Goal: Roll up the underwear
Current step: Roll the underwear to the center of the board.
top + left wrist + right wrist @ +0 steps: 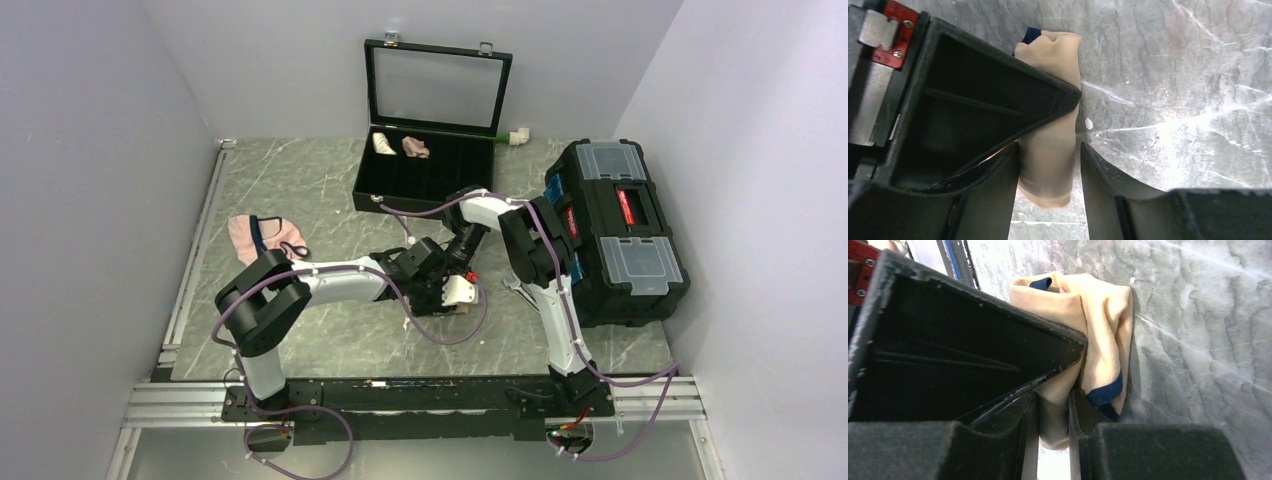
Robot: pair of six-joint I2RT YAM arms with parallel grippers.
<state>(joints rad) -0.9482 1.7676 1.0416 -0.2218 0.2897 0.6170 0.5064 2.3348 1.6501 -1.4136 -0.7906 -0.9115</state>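
**Underwear pinched in right jaws, left jaws loose around it**

Top view: the left gripper [440,288] and right gripper [464,266] are seen tip to tip over the grey marbled table [300,190], with the underwear [462,291] bunched as a pale lump right at both sets of tips. Jaw state cannot be read from here. A pink underwear [262,235] is seen well apart from both jaws. An open black case [455,172] holding two small fabric rolls [383,143] lies beyond the right gripper. A black toolbox [615,230] is set beside the right arm.

Left wrist view: the underwear is seen as a tan roll lying lengthwise between the fingers [1098,185]. One finger is touched by it and a lit gap is left at the other, so the jaws stand apart around the roll, not clamped. Navy edging is shown past the fingertips.

Right wrist view: the jaws are drawn nearly together, with a fold of tan fabric pinched between the fingers [1075,412]. The rest is bunched past the tips and off to one side, with navy edging showing.
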